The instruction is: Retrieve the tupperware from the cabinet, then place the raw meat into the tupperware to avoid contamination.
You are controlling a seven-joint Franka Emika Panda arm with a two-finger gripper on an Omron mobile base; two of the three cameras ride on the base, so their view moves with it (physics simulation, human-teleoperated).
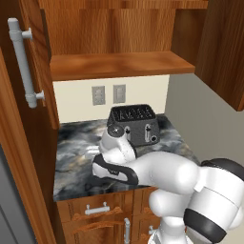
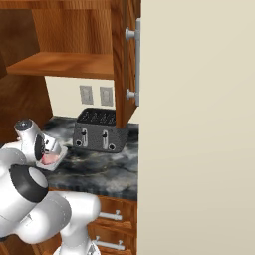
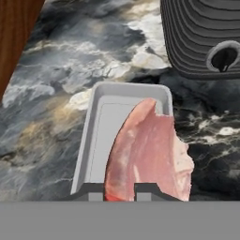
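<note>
The hand view was the only angle where you could see the grip: the gripper point(image 3: 120, 191) was clamped on the raw meat point(image 3: 150, 152), one slab hanging between the fingertips right over the single tupperware point(image 3: 96, 126), which sat on the marble counter point(image 3: 51, 93) just in front of the toaster point(image 3: 201, 37). From the right base view you got just a sliver of pink meat point(image 2: 48, 159) and the container point(image 2: 59, 153) peeking past the arm. The left base view gave the cabinet point(image 1: 119, 64) with both doors swung open, one toaster point(image 1: 133, 125), and two wall outlets point(image 1: 108, 94).
</note>
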